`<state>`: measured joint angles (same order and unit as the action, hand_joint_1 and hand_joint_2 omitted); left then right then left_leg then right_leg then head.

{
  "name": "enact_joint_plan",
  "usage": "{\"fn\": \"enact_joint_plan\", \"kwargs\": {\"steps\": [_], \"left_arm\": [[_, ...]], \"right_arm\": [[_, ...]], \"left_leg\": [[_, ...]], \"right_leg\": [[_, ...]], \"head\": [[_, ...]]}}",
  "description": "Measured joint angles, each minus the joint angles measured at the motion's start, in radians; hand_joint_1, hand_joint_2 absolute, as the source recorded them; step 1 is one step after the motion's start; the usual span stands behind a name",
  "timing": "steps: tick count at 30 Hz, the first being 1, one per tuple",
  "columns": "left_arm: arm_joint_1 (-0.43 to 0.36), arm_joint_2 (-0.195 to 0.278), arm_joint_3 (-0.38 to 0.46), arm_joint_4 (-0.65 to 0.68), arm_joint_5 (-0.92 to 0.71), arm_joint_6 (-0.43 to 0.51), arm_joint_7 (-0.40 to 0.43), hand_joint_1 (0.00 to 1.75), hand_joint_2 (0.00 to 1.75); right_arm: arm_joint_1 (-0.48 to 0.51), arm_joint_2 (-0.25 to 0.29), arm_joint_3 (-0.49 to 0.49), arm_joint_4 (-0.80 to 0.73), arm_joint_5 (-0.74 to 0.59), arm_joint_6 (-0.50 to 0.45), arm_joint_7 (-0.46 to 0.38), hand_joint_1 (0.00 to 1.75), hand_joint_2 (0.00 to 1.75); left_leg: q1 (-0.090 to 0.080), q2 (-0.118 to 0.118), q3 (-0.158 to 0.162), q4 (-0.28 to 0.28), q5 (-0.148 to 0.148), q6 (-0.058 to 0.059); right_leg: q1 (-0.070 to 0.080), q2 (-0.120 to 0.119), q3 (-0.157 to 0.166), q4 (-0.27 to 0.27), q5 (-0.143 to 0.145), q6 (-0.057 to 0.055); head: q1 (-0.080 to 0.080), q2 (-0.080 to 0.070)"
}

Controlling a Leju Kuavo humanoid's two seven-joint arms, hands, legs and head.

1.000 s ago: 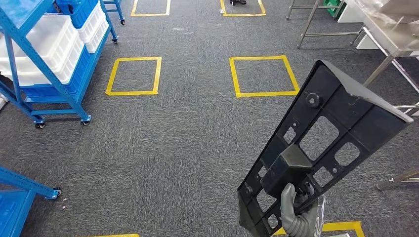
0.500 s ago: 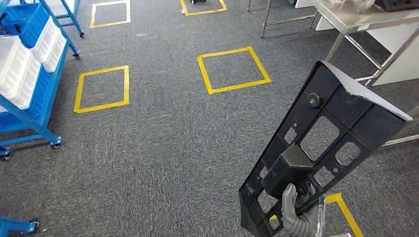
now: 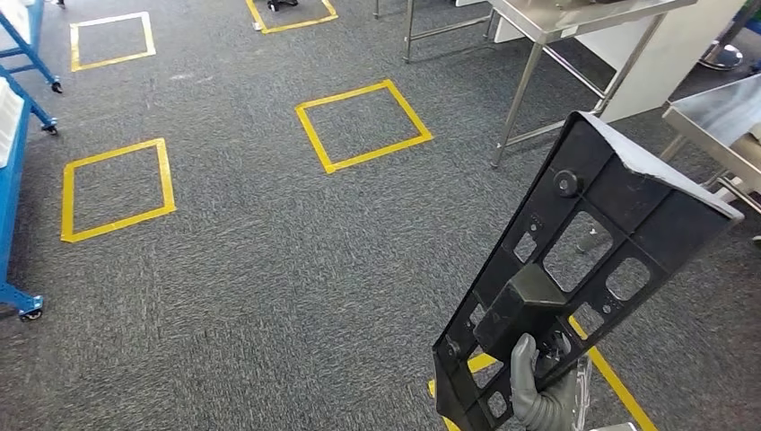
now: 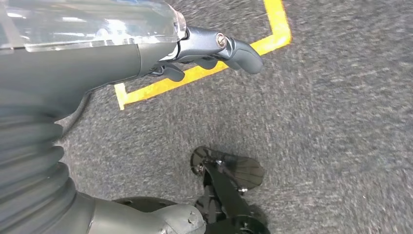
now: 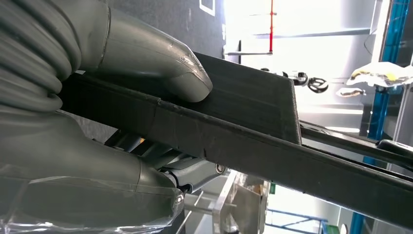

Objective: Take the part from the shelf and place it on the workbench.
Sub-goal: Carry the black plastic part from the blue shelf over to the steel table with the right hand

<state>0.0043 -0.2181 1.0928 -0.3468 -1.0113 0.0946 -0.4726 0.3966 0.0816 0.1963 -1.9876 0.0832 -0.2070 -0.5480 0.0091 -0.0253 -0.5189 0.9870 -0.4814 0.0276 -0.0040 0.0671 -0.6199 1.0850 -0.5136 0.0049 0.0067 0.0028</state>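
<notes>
The right hand [image 3: 541,395] grips one black part [image 3: 583,260]; the left hand [image 4: 195,53] hangs with fingers apart, holding nothing.

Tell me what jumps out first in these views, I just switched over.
The big black part, a flat ribbed panel with cut-outs, stands tilted at the lower right of the head view, gripped at its lower end by the right hand. Behind it, steel workbenches stand at the upper right, and yellow taped squares mark the grey carpet. The left hand hangs over the floor, holding nothing.
</notes>
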Motion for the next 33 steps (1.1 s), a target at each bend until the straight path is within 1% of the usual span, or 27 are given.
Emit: {"fn": "enact_joint_plan", "kwargs": {"steps": [1,2,3,4,5,6,8,9,10,12,13,15,17,18,19,20,21,22,24,25,26,27,28,30,31,32,33], "left_arm": [[0.001,0.0,0.002,0.0,-0.002,-0.002,0.0,0.0,1.75],[0.003,0.0,0.004,0.0,-0.003,-0.004,0.0,0.0,1.75],[0.004,0.0,0.006,0.0,-0.005,-0.006,0.0,0.0,1.75],[0.005,0.0,0.008,0.0,-0.007,-0.009,0.0,0.0,1.75],[0.004,0.0,0.009,0.0,-0.01,-0.013,0.0,0.0,1.75],[0.004,0.0,0.01,0.0,-0.012,-0.016,0.0,0.0,1.75],[0.001,0.0,0.013,0.0,-0.016,-0.021,0.0,0.0,1.75],[0.001,0.001,0.014,0.0,-0.017,-0.023,0.0,0.0,1.75],[-0.001,0.001,0.016,0.0,-0.019,-0.025,0.0,0.0,1.75],[-0.005,0.002,0.02,0.0,-0.022,-0.031,0.0,0.0,1.75],[-0.007,0.002,0.022,0.0,-0.024,-0.033,0.001,0.0,1.75],[-0.009,0.004,0.028,0.0,-0.027,-0.036,0.0,0.0,1.75],[-0.007,0.005,0.034,0.0,-0.031,-0.038,0.0,0.0,1.75],[-0.006,0.006,0.037,0.0,-0.033,-0.039,0.0,0.0,1.75],[-0.004,0.007,0.039,0.0,-0.034,-0.04,0.0,0.0,1.75],[-0.004,0.007,0.04,0.0,-0.036,-0.041,0.0,0.0,1.75],[-0.004,0.007,0.041,0.0,-0.037,-0.043,0.0,0.0,1.75],[-0.003,0.008,0.042,0.0,-0.038,-0.045,0.0,0.0,1.75],[-0.004,0.009,0.044,0.0,-0.044,-0.049,-0.001,0.0,1.75],[-0.004,0.009,0.046,0.0,-0.046,-0.051,-0.002,0.0,1.75],[-0.004,0.009,0.047,0.0,-0.048,-0.052,-0.002,0.0,1.75],[-0.005,0.009,0.047,0.0,-0.049,-0.052,-0.003,0.0,1.75],[-0.006,0.01,0.048,0.0,-0.049,-0.052,-0.003,0.0,1.75],[-0.007,0.01,0.048,0.0,-0.05,-0.052,-0.004,0.0,1.75],[-0.006,0.01,0.048,0.0,-0.051,-0.052,-0.005,0.0,1.75],[-0.005,0.01,0.048,0.0,-0.052,-0.052,-0.006,0.0,1.75],[-0.004,0.01,0.048,0.0,-0.053,-0.053,-0.006,0.0,1.75]], "right_arm": [[0.0,0.0,0.0,-0.001,0.002,0.0,0.0,1.75,1.75],[0.0,0.0,0.0,-0.001,0.005,0.001,0.0,1.75,1.75],[-0.001,0.0,0.0,-0.001,0.008,0.001,0.001,1.75,1.75],[-0.001,0.0,0.0,-0.001,0.011,0.001,0.002,1.75,1.75],[-0.001,0.0,0.0,-0.001,0.014,0.001,0.004,1.75,1.75],[-0.001,0.0,0.0,-0.001,0.018,0.001,0.006,1.75,1.75],[-0.004,0.0,0.0,-0.001,0.023,0.001,0.01,1.75,1.75],[-0.006,0.0,0.0,-0.001,0.025,0.0,0.01,1.75,1.75],[-0.008,0.0,0.0,-0.001,0.028,-0.001,0.011,1.75,1.75],[-0.01,0.0,0.001,-0.001,0.031,-0.004,0.011,1.75,1.75],[-0.011,0.0,0.001,-0.001,0.032,-0.005,0.011,1.75,1.75],[-0.016,0.0,0.004,0.001,0.034,-0.008,0.012,1.75,1.75],[-0.027,0.0,0.011,0.006,0.038,-0.015,0.012,1.75,1.75],[-0.032,0.0,0.015,0.01,0.04,-0.019,0.012,1.75,1.75],[-0.036,0.0,0.02,0.015,0.043,-0.022,0.012,1.75,1.75],[-0.039,0.0,0.024,0.019,0.046,-0.024,0.012,1.75,1.75],[-0.043,0.0,0.027,0.024,0.049,-0.026,0.013,1.75,1.75],[-0.046,0.0,0.031,0.028,0.051,-0.029,0.013,1.75,1.75],[-0.053,0.0,0.036,0.033,0.052,-0.037,0.014,1.75,1.75],[-0.056,0.0,0.038,0.035,0.052,-0.041,0.014,1.75,1.75],[-0.057,0.0,0.039,0.036,0.053,-0.042,0.014,1.75,1.75],[-0.058,0.0,0.039,0.036,0.053,-0.043,0.015,1.75,1.75],[-0.058,0.0,0.039,0.037,0.053,-0.044,0.016,1.75,1.75],[-0.059,0.0,0.039,0.037,0.053,-0.047,0.017,1.75,1.75],[-0.06,0.0,0.039,0.037,0.053,-0.05,0.019,1.75,1.75],[-0.06,-0.001,0.039,0.037,0.052,-0.051,0.02,1.75,1.75],[-0.06,-0.001,0.039,0.037,0.051,-0.052,0.023,1.75,1.75]], "left_leg": [[-0.001,0.015,0.0,-0.002,0.001,0.003],[-0.002,0.03,-0.001,-0.002,0.001,0.005],[-0.003,0.046,-0.002,-0.002,0.001,0.005],[-0.003,0.061,-0.002,-0.001,0.0,0.004],[-0.003,0.075,-0.002,0.0,-0.002,0.002],[-0.002,0.088,0.0,0.001,-0.004,0.0],[-0.004,0.109,0.005,0.005,-0.012,-0.011],[-0.007,0.117,0.007,0.007,-0.017,-0.017],[-0.009,0.125,0.009,0.008,-0.021,-0.023],[-0.01,0.144,0.016,0.008,-0.026,-0.034],[-0.007,0.141,0.019,0.013,-0.032,-0.039],[-0.002,0.1,0.001,0.066,-0.072,-0.049],[0.001,0.048,-0.058,0.197,-0.141,-0.054],[0.002,0.038,-0.09,0.263,-0.166,-0.056],[0.002,0.034,-0.111,0.302,-0.171,-0.056],[0.002,0.032,-0.116,0.303,-0.156,-0.055],[0.002,0.027,-0.102,0.262,-0.121,-0.053],[0.003,0.013,-0.076,0.193,-0.078,-0.049],[0.005,-0.034,-0.03,0.072,-0.028,-0.042],[0.005,-0.05,-0.019,0.043,-0.021,-0.039],[0.004,-0.052,-0.016,0.036,-0.024,-0.036],[0.004,-0.042,-0.015,0.032,-0.021,-0.031],[0.004,-0.029,-0.013,0.028,-0.017,-0.023],[0.007,-0.003,-0.01,0.017,-0.009,-0.008],[0.006,0.01,-0.01,0.014,-0.007,-0.003],[0.004,0.024,-0.011,0.013,-0.007,0.0],[0.003,0.038,-0.011,0.013,-0.008,0.002]], "right_leg": [[-0.001,-0.033,-0.027,0.057,-0.034,0.004],[-0.003,-0.05,-0.059,0.124,-0.068,0.009],[-0.007,-0.057,-0.086,0.181,-0.09,0.013],[-0.011,-0.06,-0.099,0.21,-0.093,0.018],[-0.014,-0.064,-0.093,0.2,-0.077,0.021],[-0.017,-0.073,-0.066,0.153,-0.047,0.023],[-0.015,-0.115,0.012,0.012,0.01,0.022],[-0.013,-0.13,0.039,-0.038,0.024,0.017],[-0.009,-0.138,0.053,-0.063,0.026,0.011],[-0.006,-0.117,0.051,-0.068,0.025,-0.001],[-0.007,-0.107,0.051,-0.07,0.026,-0.007],[-0.011,-0.086,0.051,-0.074,0.032,-0.02],[-0.012,-0.064,0.049,-0.075,0.035,-0.027],[-0.011,-0.051,0.048,-0.074,0.035,-0.028],[-0.01,-0.037,0.048,-0.072,0.035,-0.029],[-0.01,-0.023,0.048,-0.07,0.035,-0.029],[-0.01,-0.008,0.048,-0.068,0.034,-0.028],[-0.01,0.007,0.049,-0.065,0.033,-0.027],[-0.009,0.032,0.045,-0.058,0.031,-0.02],[-0.01,0.043,0.041,-0.057,0.031,-0.015],[-0.011,0.054,0.037,-0.057,0.033,-0.008],[-0.012,0.065,0.034,-0.059,0.037,-0.001],[-0.013,0.062,0.031,-0.058,0.037,0.005],[-0.01,0.013,0.013,-0.022,0.011,0.015],[-0.01,-0.021,-0.009,0.025,-0.018,0.019],[-0.009,-0.045,-0.038,0.087,-0.052,0.024],[-0.011,-0.055,-0.068,0.15,-0.08,0.028]], "head": [[0.004,0.0],[0.007,0.0],[0.007,0.0],[0.007,0.0],[0.007,0.0],[0.007,0.0],[0.008,0.0],[0.007,0.0],[0.007,0.0],[0.004,0.0],[0.004,0.0],[0.002,0.0],[-0.002,0.0],[-0.002,0.0],[-0.002,0.0],[-0.002,0.0],[-0.002,0.0],[-0.002,0.0],[-0.002,0.0],[-0.002,0.0],[-0.002,0.0],[-0.002,0.0],[-0.002,0.0],[0.004,0.0],[0.007,0.0],[0.01,0.0],[0.011,0.0]]}}
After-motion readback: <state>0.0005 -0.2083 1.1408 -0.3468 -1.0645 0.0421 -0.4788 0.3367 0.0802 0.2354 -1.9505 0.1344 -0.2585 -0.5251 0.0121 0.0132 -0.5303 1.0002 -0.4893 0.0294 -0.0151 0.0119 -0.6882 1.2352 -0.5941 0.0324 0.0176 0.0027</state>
